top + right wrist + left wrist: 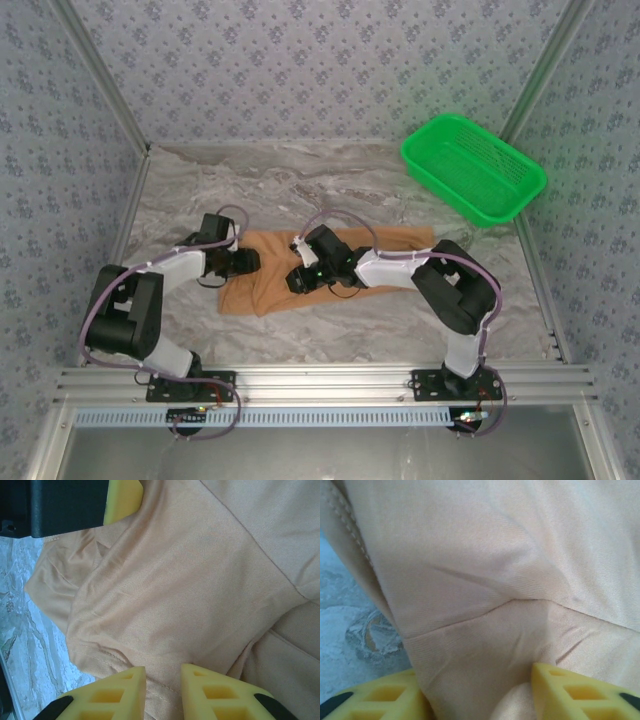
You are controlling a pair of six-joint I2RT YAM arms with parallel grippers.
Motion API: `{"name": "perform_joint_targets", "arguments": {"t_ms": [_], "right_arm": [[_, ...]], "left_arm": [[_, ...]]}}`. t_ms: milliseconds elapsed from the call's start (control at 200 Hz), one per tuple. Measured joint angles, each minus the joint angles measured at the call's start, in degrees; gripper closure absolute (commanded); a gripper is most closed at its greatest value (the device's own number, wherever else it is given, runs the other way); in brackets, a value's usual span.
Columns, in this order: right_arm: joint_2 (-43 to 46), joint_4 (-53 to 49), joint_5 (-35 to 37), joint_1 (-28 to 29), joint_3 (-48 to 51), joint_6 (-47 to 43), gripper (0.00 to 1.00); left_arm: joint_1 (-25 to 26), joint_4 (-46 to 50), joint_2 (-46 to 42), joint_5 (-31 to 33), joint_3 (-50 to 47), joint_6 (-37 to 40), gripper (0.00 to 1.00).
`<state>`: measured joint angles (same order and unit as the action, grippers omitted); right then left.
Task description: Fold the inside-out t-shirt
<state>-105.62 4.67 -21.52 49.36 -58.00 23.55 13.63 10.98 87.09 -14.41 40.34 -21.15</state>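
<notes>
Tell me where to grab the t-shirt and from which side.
Take the t-shirt by its stitched hem, coming in low from the bare table side. That edge lies free, so a tool finger can probably slip under it; the middle is broad cloth lying flat.

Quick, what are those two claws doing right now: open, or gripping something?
Left gripper: open, astride a bulge of the t-shirt, not yet pinching it.
Right gripper: partly open, over the t-shirt.
</notes>
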Motion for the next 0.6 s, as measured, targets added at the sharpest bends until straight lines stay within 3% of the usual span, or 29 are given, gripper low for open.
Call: {"name": "perform_joint_targets", "arguments": {"t_ms": [255, 395, 600], "right_arm": [[0.00, -0.07, 0.02, 0.00, 0.00, 0.00, 0.73], [0.33, -0.37, 0.04, -0.02, 0.00, 0.00, 0.73], [3.41, -1.95, 0.33, -0.66, 0.00, -0.07, 0.70]], "left_arm": [[0.35, -3.21, 1.70, -2.60, -0.20, 0.04, 0.76], [0.44, -4.04, 2.51, -3.72, -0.20, 0.04, 1.00], [0.52, -2.69, 2.58, -3.04, 0.57, -0.57, 1.00]]}}
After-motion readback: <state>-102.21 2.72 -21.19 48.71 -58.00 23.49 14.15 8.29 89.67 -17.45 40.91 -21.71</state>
